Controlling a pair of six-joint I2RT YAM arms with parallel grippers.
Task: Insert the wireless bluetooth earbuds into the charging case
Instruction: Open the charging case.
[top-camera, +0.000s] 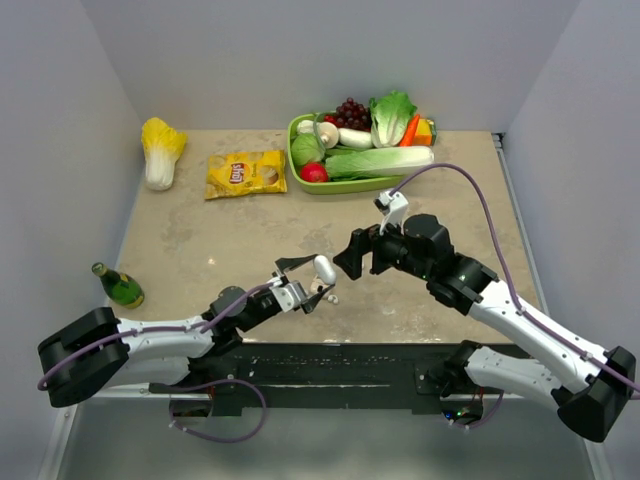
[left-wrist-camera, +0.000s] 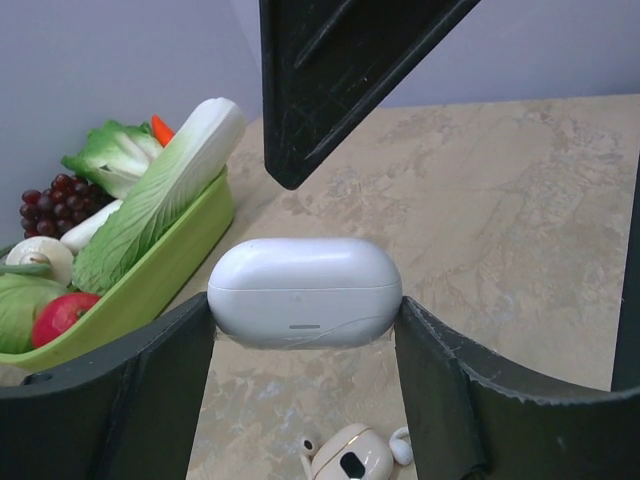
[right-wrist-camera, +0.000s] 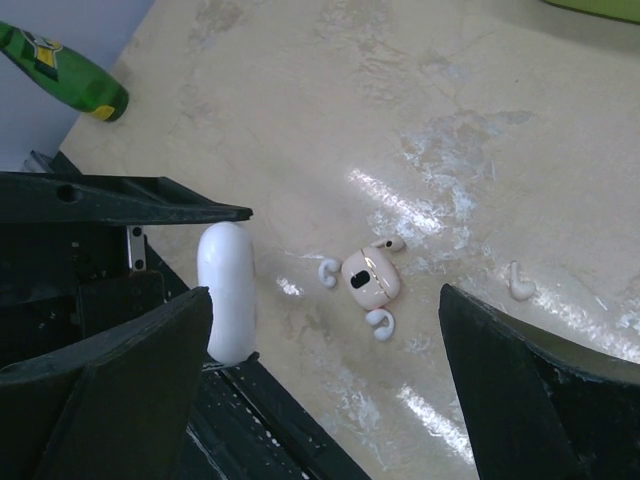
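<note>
Left wrist view first, and the charging case (left-wrist-camera: 303, 285) sits square in the left end effector (left-wrist-camera: 303, 312), pinched by its two ends between the dark fingers (left-wrist-camera: 140, 390); it looks lifted clear of the tabletop (left-wrist-camera: 520, 220), and the seam round it reads as a shut lid, no tan inside showing; over on the right wrist view the same case stands on edge at the left, and the earbuds (right-wrist-camera: 370, 276) lie loose on the tabletop just beside it, a cream body with a dark spot and small white curved bits round it; one more small white piece (right-wrist-camera: 518, 282) lies a little apart to the right, and whether that belongs to a bud I cannot tell; the right end effector (right-wrist-camera: 325, 330) hangs over them with its jaws spread wide, gripping nothing; the green tray (left-wrist-camera: 170, 265) and the green bottle (right-wrist-camera: 70, 70) play no part.

So where are we? Early, by my reckoning; the case is in hand, that much is done; nothing is in it; the lid wants opening, then each bud picked up and seated inside; those buds are tiny against such wide fingers, so the pick looks the fiddly bit.
</note>
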